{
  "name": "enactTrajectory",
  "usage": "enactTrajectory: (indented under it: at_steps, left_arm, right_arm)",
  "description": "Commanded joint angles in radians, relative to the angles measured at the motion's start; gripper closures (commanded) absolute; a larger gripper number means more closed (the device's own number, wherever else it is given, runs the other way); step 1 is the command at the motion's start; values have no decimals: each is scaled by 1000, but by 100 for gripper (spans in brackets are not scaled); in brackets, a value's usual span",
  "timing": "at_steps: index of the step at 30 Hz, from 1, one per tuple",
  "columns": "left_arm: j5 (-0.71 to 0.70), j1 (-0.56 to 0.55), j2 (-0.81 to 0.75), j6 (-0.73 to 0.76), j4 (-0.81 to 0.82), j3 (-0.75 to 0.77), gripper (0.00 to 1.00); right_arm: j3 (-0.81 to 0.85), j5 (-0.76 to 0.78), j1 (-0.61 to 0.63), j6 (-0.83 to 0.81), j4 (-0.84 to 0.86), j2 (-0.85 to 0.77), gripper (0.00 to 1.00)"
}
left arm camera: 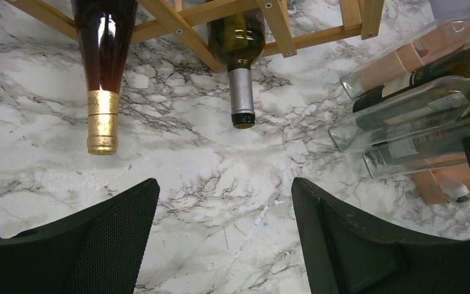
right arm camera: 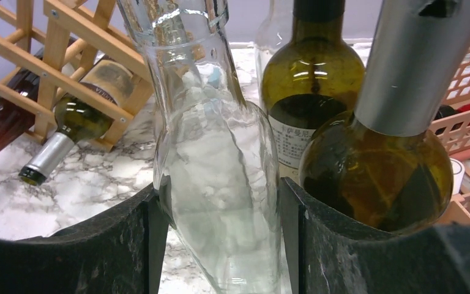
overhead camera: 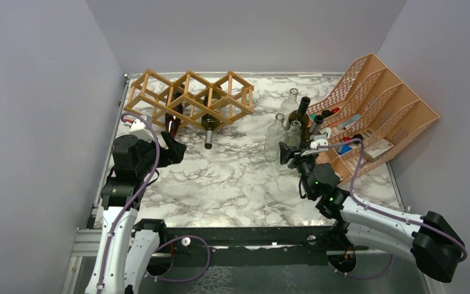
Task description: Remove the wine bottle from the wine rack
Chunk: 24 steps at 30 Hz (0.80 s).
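Wine bottle (left arm camera: pixel 103 79), gold-foiled, racked at table (overhead camera: pixel 232 184) far-left corner: likely heavy, slick glass, grip neck; left gripper (left arm camera: pixel 225 239) agape, empty; right gripper (right arm camera: pixel 220 245) clasping clear bottle (right arm camera: pixel 214 153).

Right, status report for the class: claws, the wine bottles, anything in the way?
Left claw open, empty, facing wine rack. Right claw shut on clear bottle. Gold-capped bottle and green bottle in rack, necks out. Nothing blocks their necks.
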Motion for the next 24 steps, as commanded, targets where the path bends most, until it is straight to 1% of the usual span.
enactTrajectory:
  at_steps: [1,4,8,17,24]
  left_arm:
    - [-11,-3,-10,-6,35,-13,15]
    - [-9,-2,-11,-6,38,-13,15]
    - [-1,6,-10,-6,43,-16,15]
    - [13,16,-10,-3,47,-18,15]
    - [16,19,-15,-3,49,-19,15]
  right_arm:
    - [-11,10,-18,1,204,16,70]
    - [-27,-21,-22,1,227,23,70]
    - [-62,-64,-27,-33,318,53,70]
    - [-83,-66,-34,-38,413,141,70]
    - [-87,-84,-43,-33,451,202,70]
